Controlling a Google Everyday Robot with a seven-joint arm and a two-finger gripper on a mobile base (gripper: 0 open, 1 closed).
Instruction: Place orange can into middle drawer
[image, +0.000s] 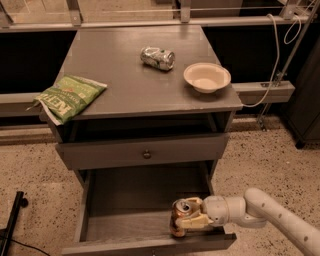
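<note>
Grey cabinet (125, 85) carries a chip bag (70, 95), bowl (206, 76) and dented can (157, 57) on top. Under its knobbed drawer (110, 152), the middle drawer (130, 200) stands open. My gripper (189, 215) sits in its front right corner, fingers pinching the orange can (176, 223), upright, just behind the front wall.

High frontal view, tool (188, 215) in drawer (140, 197)
</note>
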